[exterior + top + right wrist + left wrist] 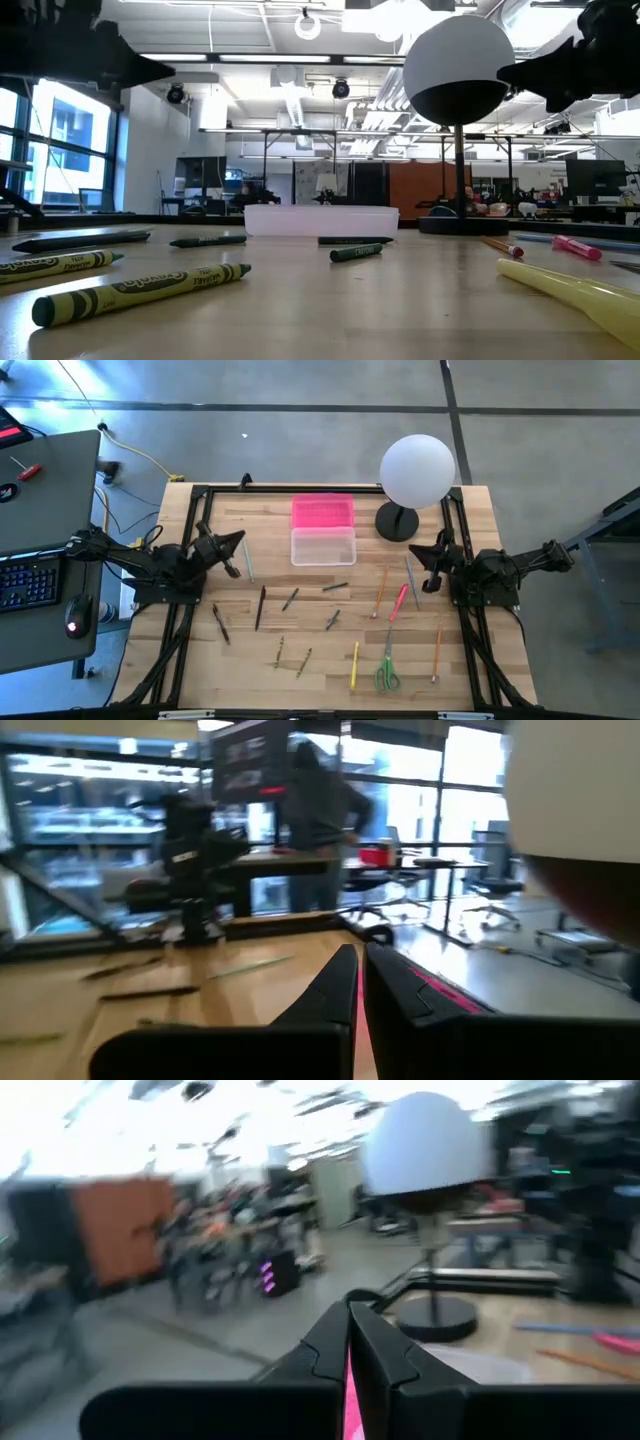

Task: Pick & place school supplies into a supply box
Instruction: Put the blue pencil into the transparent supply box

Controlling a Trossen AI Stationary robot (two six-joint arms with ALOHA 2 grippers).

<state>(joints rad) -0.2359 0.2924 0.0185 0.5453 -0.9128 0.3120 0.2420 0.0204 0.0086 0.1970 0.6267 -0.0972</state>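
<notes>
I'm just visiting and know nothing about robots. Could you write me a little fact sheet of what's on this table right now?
Table: wooden top
Box: clear, open, near the far edge
Lid: pink, lying just behind the box
Lamp: white globe on a dark foot
Supplies: pens, pencils and crayons scattered loose on the table, none in the box
Scissors: green handles, near the front edge
Left pincer: shut, empty, raised
Right pincer: shut, empty, raised

The supply box (323, 546) sits just left of the lamp (416, 472), with pens (260, 607) and scissors (387, 669) scattered before it.
</notes>
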